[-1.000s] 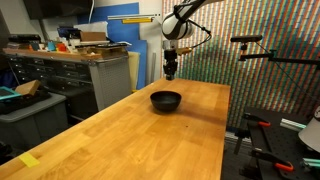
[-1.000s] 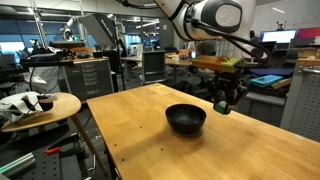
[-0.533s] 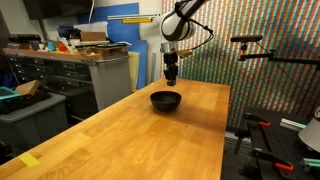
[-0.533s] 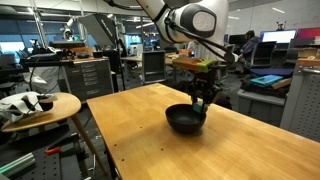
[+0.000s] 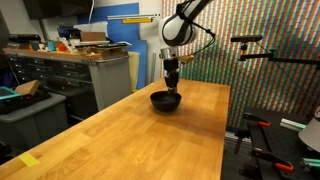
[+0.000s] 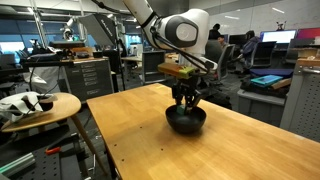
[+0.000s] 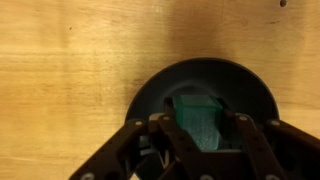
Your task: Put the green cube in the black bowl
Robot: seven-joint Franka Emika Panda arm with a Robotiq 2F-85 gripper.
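End effector [image 6: 186, 102] carried green cube [image 7: 203, 122] over black bowl [image 6: 186, 126]; wood tabletop [image 6: 140, 145].

Standing here I can read nothing at all: the black bowl [image 6: 186, 120], the green cube [image 7: 201, 122] and the wooden table [image 6: 140, 140] carry no legible marks, and the screens at the back [image 6: 276, 38] are too small to make out.

Bent over from high up, with the white and black jointed arm [image 5: 184, 18] folding down to a vertical wrist in both exterior views. Points the dark two-fingered pincer [image 6: 185, 100] straight down. In the wrist view, clamps a small green cube [image 7: 205, 125] between the black fingers [image 7: 247, 140], pressed in from either side.
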